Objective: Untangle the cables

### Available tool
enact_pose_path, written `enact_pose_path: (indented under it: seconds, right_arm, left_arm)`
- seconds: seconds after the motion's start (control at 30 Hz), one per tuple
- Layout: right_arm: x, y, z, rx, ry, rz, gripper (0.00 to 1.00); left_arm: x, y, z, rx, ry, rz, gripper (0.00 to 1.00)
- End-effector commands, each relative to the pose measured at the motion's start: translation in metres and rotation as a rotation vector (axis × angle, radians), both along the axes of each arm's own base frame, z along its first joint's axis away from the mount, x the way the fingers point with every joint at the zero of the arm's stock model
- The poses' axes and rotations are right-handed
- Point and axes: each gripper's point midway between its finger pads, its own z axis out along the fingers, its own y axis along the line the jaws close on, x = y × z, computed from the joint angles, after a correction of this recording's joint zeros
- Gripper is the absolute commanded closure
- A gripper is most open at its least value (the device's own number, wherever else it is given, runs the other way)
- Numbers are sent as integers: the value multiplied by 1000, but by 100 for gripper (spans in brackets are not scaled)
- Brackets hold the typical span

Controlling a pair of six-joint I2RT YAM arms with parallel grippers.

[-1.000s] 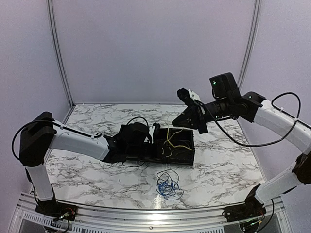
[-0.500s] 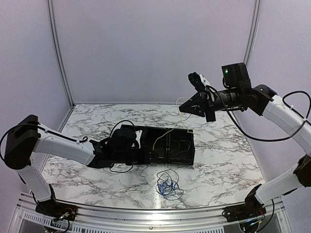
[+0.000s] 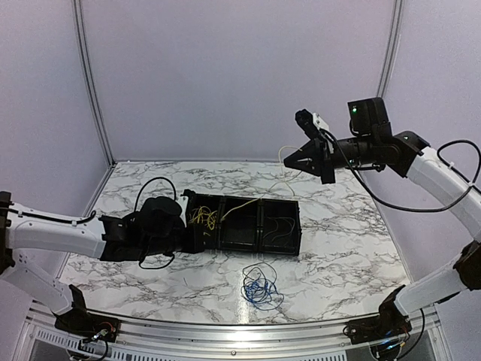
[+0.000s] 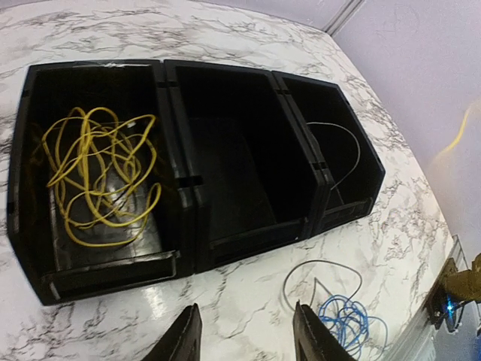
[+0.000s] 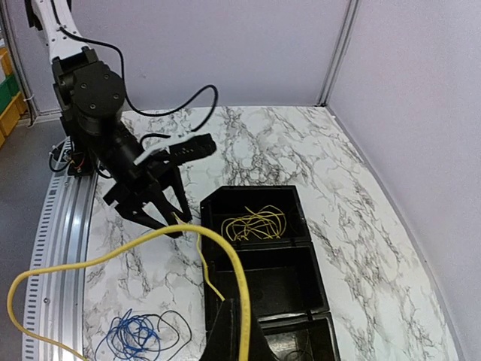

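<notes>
The left arm has pulled back leftward, leaving a yellow bundle (image 4: 98, 177) loose in the left-end compartment of the black three-bin tray (image 3: 248, 244). The right tool (image 3: 291, 159) has risen, drawing one yellow cable (image 5: 239, 278) up out of the tray. That strand looks nearly separated. The right tool is pinching it, while the left tool (image 4: 248, 332) stands spread and empty. A blue tangle (image 3: 259, 289) lies on the bench (image 3: 338, 241) in front of the tray.

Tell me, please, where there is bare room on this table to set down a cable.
Free: the table right of the tray, and the strip behind it up to the wall. The tray's middle box looks bare too. Crowded: blue cables lie in front of the tray, the left arm fills the table left of it, yellow cables fill the left box.
</notes>
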Motion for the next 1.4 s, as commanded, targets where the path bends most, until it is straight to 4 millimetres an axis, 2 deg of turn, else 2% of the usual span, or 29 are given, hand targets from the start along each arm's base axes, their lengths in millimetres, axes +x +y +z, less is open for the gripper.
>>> enact_pose_path:
  seconds: [0.0,0.07,0.13,0.27,0.33,0.47,0.57,0.63,0.7,0.77,0.9,1.03,1.1,1.27,1.37]
  right_arm:
    - [9,-16,50,40,-132,-77,100]
    - [8,-16,54,50,-130,-71,100]
    - [5,-12,48,61,-100,-49,100]
    - [8,-7,30,64,-52,-38,100]
    - [12,-6,19,49,-43,-42,100]
    - [23,-6,-2,10,-40,-81,100]
    - [29,-5,-24,-36,-39,-113,100]
    - [31,-1,-36,-71,-49,-124,100]
    - [30,3,-47,-109,-64,-129,100]
    - [30,8,-53,-137,-81,-126,100]
    - [26,16,-57,-159,-96,-111,100]
    - [21,20,-60,-179,-111,-98,100]
    - [20,21,-61,-183,-114,-94,100]
    - [18,21,-64,-190,-116,-90,100]
    - [19,22,-66,-195,-119,-89,100]
  left_arm:
    - [-8,50,-21,155,-17,63,56]
    - [-10,59,-23,180,-23,71,55]
    - [-10,66,-22,204,-34,83,55]
    - [-4,60,3,170,-83,78,55]
    - [-3,50,25,122,-120,48,55]
    - [-4,17,101,-90,-254,-45,52]
    - [-5,1,145,-190,-308,-91,46]
    - [-5,-12,168,-237,-316,-117,40]
    - [-2,-27,180,-281,-291,-135,36]
    - [0,-46,187,-322,-248,-163,35]
    - [6,-77,180,-363,-143,-181,34]
    - [10,-101,171,-387,-78,-209,34]
    - [12,-107,168,-385,-67,-214,35]
    - [11,-119,163,-386,-65,-263,45]
    - [9,-123,161,-388,-60,-287,61]
